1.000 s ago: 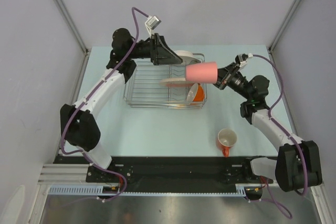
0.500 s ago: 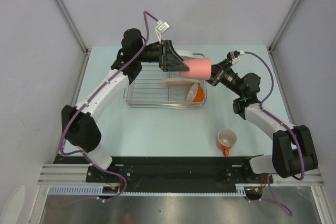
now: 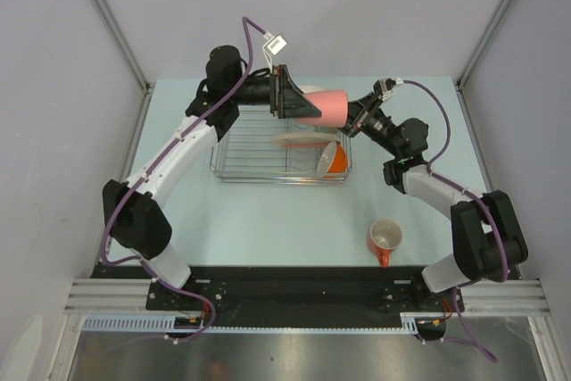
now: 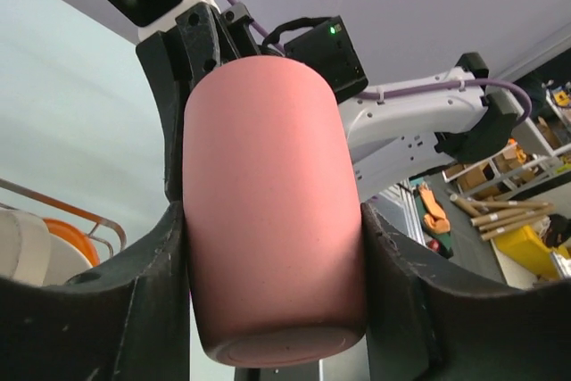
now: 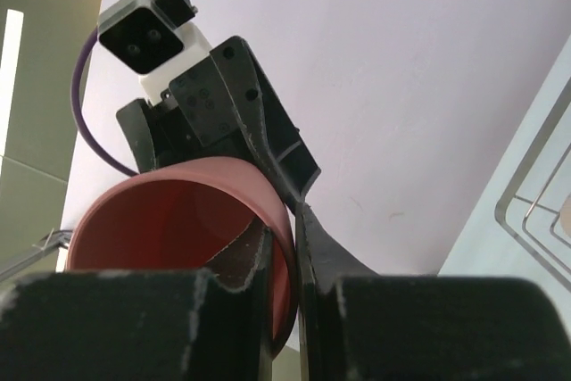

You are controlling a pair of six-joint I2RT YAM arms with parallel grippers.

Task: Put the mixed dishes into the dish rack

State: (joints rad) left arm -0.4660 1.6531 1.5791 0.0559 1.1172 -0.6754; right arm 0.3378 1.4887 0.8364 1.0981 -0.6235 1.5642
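Pale blue worktop [image 3: 268, 220] lies under everything. On its far half sits the wire rack [image 3: 243, 154]. A cream plate [image 3: 299, 139] stands on its edge in the rack, toward the right side. A white plate [image 3: 308, 89] shows only as a thin edge at the back of the rack, behind the cup.

The pink cup [image 3: 326, 107] is up in the air over the back right corner of the rack. It lies on its side, with its bottom to the left and its open mouth to the right. Both arms have it. The left end effector [image 3: 306, 110] grips the bottom end, with one finger [image 4: 134, 301] pressed on each side. The right end effector [image 3: 350, 117] pinches the rim, one finger inside the cup and one outside.

An orange mug [image 3: 385, 238] stands upright on the worktop, well apart from the rack, on the near right side. Its handle points to the near edge.

One small bowl leans in the front right corner of the rack. The bowl [image 3: 324, 160] is tipped up on its edge, white inside and orange outside.
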